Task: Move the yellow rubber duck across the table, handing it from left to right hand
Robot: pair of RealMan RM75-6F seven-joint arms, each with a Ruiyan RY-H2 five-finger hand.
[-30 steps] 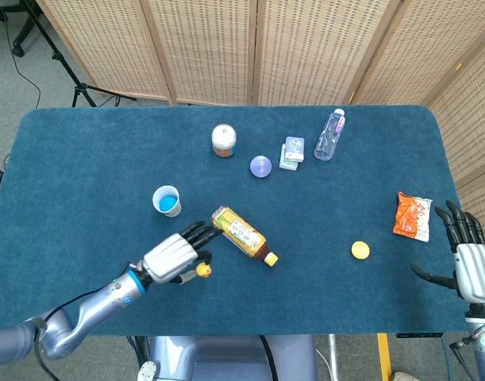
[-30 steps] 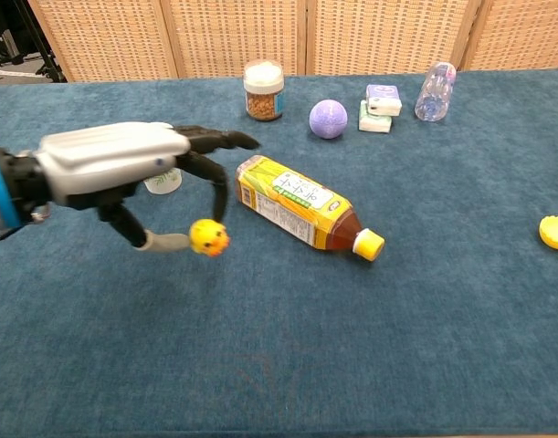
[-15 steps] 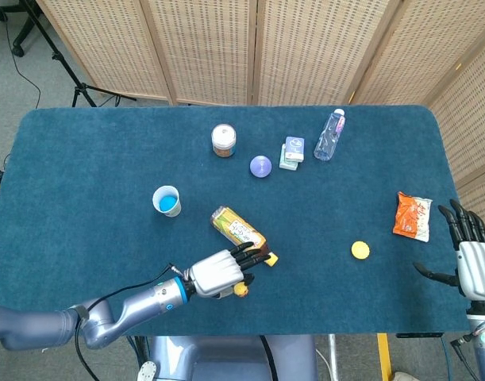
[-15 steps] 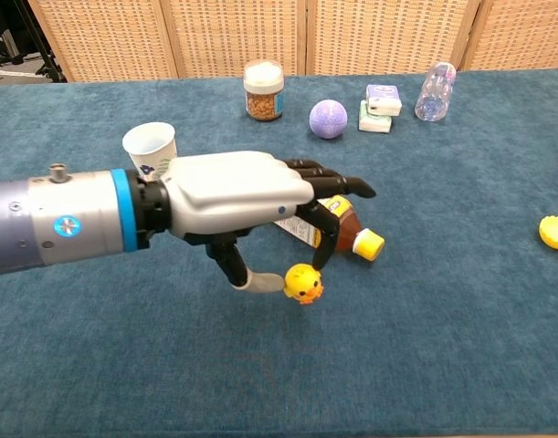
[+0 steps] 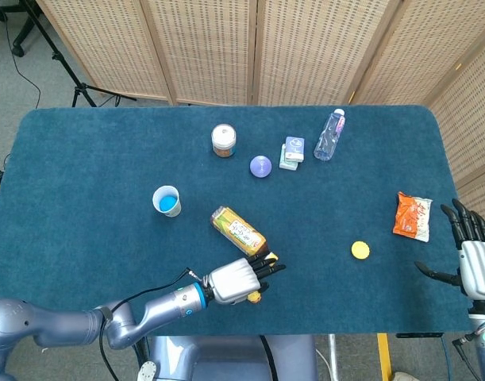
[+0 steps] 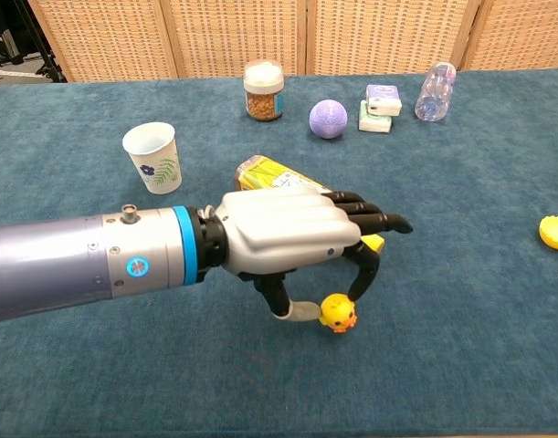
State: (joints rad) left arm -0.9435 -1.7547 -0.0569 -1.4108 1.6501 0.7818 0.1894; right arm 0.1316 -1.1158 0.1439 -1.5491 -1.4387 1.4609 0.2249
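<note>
- Near the front edge of the blue surface [image 5: 83, 159], the left hand [image 6: 292, 245] holds the yellow rubber duck [image 6: 337, 313] pinched between the thumb and one curled finger, with the other fingers [image 6: 374, 219] stretched forward above it.
- From the chest view the duck hangs under the palm, close over the cloth; whether it touches the cloth I cannot tell.
- Just behind the left hand lies a tea bottle [image 5: 238, 231] on its side, its yellow cap partly hidden by the fingers in the chest view.
- Far over on the other side, the right hand [image 5: 471, 262] waits at the surface's edge, fingers spread apart and holding nothing, well apart from the duck.
- Between the two hands sits a small yellow disc [image 5: 360, 250], and an orange snack packet [image 5: 411, 216] lies near the right hand.
- Further back stand a paper cup [image 6: 152, 156], a lidded jar [image 6: 263, 88], a purple ball [image 6: 328, 119], a small stacked pack [image 6: 380, 108] and a clear water bottle [image 6: 435, 90] lying down.
- Step in hand, as I judge it: setting the duck down on the cloth, with the handover not yet begun.
- The next move calls for the left hand to let go of the duck on the cloth and draw back; the pinch looks slight, so a slip is the risk.
</note>
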